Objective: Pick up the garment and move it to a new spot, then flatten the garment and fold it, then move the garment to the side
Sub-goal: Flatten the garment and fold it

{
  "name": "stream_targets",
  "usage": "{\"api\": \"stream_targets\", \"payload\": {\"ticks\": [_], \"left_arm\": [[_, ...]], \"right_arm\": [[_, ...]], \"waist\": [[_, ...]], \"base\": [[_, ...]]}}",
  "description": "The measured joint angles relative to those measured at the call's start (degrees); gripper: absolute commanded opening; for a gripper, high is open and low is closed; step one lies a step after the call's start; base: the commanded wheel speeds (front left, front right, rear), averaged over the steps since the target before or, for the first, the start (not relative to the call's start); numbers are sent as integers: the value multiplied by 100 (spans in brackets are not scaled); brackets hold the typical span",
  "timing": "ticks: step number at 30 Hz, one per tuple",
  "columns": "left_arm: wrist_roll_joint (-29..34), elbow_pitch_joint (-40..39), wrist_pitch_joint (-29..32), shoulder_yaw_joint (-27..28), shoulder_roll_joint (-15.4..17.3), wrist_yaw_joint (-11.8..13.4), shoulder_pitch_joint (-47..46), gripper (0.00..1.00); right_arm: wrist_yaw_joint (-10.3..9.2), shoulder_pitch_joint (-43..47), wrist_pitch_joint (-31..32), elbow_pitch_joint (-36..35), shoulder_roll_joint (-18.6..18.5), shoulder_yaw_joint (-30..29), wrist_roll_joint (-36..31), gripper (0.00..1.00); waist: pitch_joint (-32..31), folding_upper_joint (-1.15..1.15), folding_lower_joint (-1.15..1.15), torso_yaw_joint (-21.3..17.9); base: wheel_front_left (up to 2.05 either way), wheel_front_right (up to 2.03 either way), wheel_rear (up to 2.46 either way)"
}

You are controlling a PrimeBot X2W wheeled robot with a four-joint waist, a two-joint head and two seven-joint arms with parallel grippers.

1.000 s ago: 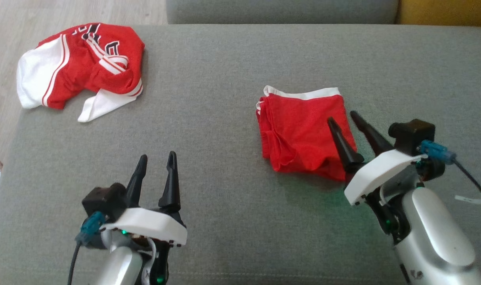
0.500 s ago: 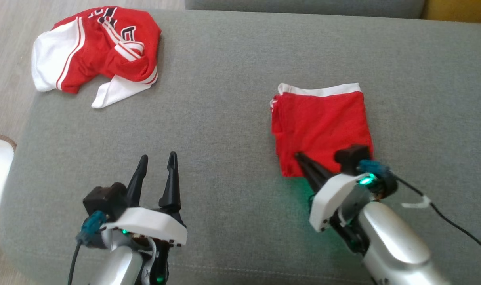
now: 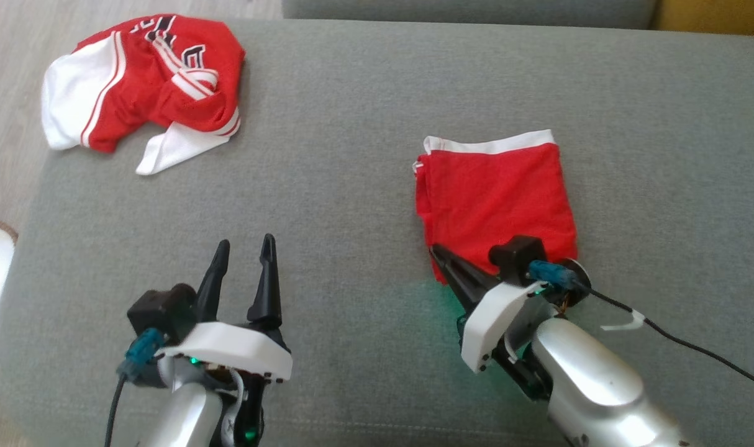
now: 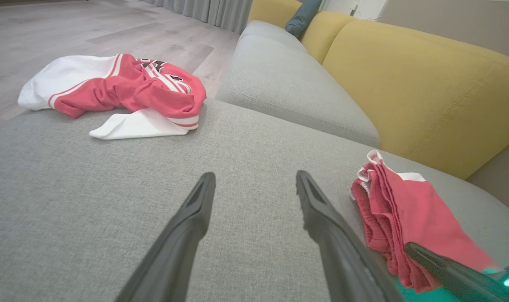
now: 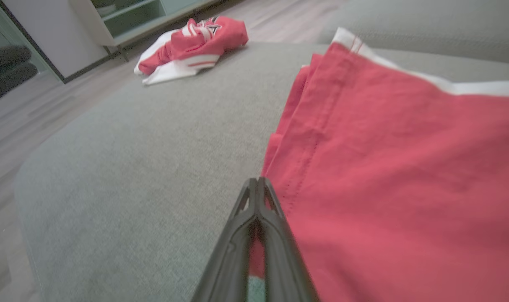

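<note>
The garment (image 3: 495, 192) is a folded red pair of shorts with a white waistband, lying flat on the grey sofa cushion (image 3: 352, 155). My right gripper (image 3: 438, 251) is shut at the garment's near-left corner, fingertips right on the fabric's edge. In the right wrist view the closed right gripper (image 5: 258, 181) meets the left hem of the garment (image 5: 405, 147). My left gripper (image 3: 245, 241) hovers open over bare cushion to the left, holding nothing. The left wrist view shows that open gripper (image 4: 255, 175) with the garment (image 4: 405, 209) off to its right.
A crumpled red-and-white jersey (image 3: 147, 81) lies at the cushion's far-left corner, partly over the edge. A yellow backrest (image 4: 405, 84) rises behind the sofa. Wooden floor (image 3: 4, 186) lies past the left edge. A black cable (image 3: 694, 347) trails from my right wrist.
My right gripper has gone from open over the garment's near-right part to its near-left corner and shut there. The garment's rumpled near edge now lies flat. The left arm has not moved.
</note>
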Motion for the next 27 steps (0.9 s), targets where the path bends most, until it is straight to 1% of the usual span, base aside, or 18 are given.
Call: {"api": "stream_targets", "payload": {"ticks": [1,2,3,5,6,7,12,16,20,24,27], "left_arm": [[0,2,0,5,-5,-1,0,100],[0,2,0,16,-8,-1,0,100],[1,3,0,26,-10,-1,0,100],[8,7,0,46,-14,1,0,100],[37,13,0,67,-16,1,-1,100],[64,15,0,74,-19,0,-1,100],[171,78,0,120,-65,-8,-18,100],[319,101,0,141,-120,-56,-28,100],[509,119,0,180,-138,-101,-17,100],[644,135,0,316,-151,-107,86,100],[732,151,0,341,-159,-152,202,100]], "right_arm": [[0,-8,-93,-2,-3,-7,0,0],[0,-10,-192,-15,-4,-25,0,8],[0,-10,-280,-48,-5,-68,1,25],[0,-9,-472,-144,-3,-272,64,47],[0,-3,-620,-267,-4,-525,90,71],[0,2,-701,-324,-3,-693,88,100],[0,177,-906,-720,8,-1622,-227,100],[0,634,-950,-1025,52,-2406,-671,100],[0,1148,-937,-1374,193,-3101,-1105,100],[0,1541,-788,-1793,253,-3508,-1452,100],[0,1790,-689,-2097,279,-3612,-1566,100]], "waist": [[-10,0,0,-25],[-23,0,0,-52],[-39,0,0,-76],[-80,0,0,-125],[-129,0,0,-174],[-158,0,0,-199],[-316,0,0,-324],[-432,0,0,-419],[-526,0,0,-476],[-577,0,0,-498],[-607,0,0,-500]], "base": [[0,0,0],[0,0,0],[0,0,0],[0,0,0],[0,0,0],[0,0,0],[0,0,0],[0,0,0],[0,0,0],[0,0,0],[0,0,0]]}}
